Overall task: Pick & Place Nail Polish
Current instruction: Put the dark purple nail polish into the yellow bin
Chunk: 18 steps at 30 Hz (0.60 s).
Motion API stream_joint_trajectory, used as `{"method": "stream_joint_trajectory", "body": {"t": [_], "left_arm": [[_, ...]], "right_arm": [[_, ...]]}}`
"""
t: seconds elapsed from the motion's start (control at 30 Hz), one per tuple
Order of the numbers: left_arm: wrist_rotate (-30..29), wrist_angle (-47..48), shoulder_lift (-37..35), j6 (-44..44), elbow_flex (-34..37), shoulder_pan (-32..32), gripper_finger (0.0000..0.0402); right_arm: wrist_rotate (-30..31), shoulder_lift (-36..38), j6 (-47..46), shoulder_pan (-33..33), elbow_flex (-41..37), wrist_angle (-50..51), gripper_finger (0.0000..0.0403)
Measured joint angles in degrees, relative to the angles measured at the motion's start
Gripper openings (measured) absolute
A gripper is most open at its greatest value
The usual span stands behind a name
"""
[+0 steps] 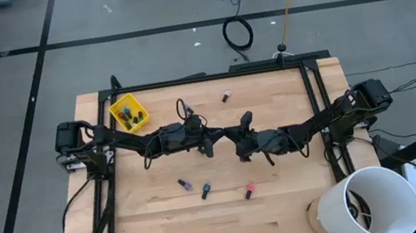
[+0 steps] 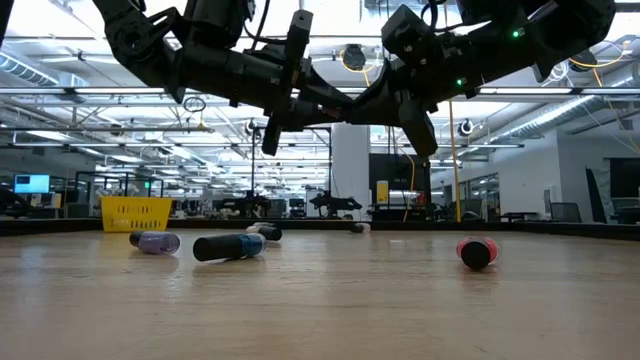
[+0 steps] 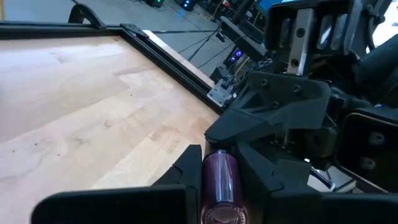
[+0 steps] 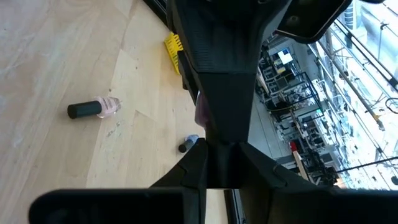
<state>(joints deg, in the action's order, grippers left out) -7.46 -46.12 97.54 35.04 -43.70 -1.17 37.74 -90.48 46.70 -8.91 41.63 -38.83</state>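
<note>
Two claws meet above mid-counter: the left claw is clamped on a purple nail polish bottle, and the right claw, closed too, pinches the same bottle. This looks like a handover. Next, one claw must release. Below them lie three loose bottles; beyond the left claw sits the yellow bin.

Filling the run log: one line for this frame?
stage: handover above table | left gripper: shut on purple bottle | right gripper: shut on purple bottle | loose bottles: five on table
</note>
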Motion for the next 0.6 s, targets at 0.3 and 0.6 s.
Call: {"method": "stream_joint_trajectory", "body": {"t": [0.3, 0.6], "left_arm": [[1.0, 6.8, -6.7, -10.3, -0.1, -1.3, 0.0051], [0.2, 16.6, -17.5, -43.9, -0.1, 2.4, 0.0051]], "right_arm": [[1.7, 2.1, -13.9, -0.1, 0.0, 4.0, 0.0183], [-2.0, 10.9, -24.6, 0.7, -0.1, 15.8, 0.0253]]}}
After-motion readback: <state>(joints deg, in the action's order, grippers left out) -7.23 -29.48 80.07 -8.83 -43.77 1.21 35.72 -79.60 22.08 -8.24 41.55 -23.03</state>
